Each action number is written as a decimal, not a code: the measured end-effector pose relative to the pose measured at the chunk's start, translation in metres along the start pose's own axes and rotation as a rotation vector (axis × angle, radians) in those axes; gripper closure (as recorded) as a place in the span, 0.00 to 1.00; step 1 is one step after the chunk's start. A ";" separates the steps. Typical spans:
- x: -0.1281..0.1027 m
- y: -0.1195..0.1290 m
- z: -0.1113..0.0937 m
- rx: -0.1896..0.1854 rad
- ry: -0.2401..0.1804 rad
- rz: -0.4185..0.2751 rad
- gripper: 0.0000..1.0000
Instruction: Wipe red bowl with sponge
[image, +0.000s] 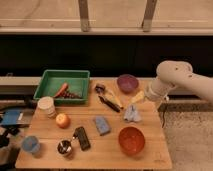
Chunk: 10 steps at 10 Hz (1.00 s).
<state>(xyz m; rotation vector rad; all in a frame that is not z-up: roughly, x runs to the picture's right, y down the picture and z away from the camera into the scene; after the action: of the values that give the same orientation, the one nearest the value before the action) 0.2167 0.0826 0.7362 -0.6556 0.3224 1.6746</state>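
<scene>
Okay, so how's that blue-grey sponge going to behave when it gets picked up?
The sponge looks small and flat, so probably light and unlikely to roll. Its soft-looking block may squash under a pinch. The gripper hangs beside the purple bowl, well away.
</scene>
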 end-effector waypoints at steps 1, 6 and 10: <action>0.000 0.000 0.000 0.000 0.000 0.000 0.20; -0.003 0.006 -0.006 -0.044 -0.019 -0.014 0.20; -0.016 0.082 -0.007 -0.123 -0.016 -0.125 0.20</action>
<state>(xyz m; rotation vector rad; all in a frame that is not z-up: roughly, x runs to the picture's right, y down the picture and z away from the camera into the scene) 0.1406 0.0480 0.7278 -0.7380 0.1640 1.5877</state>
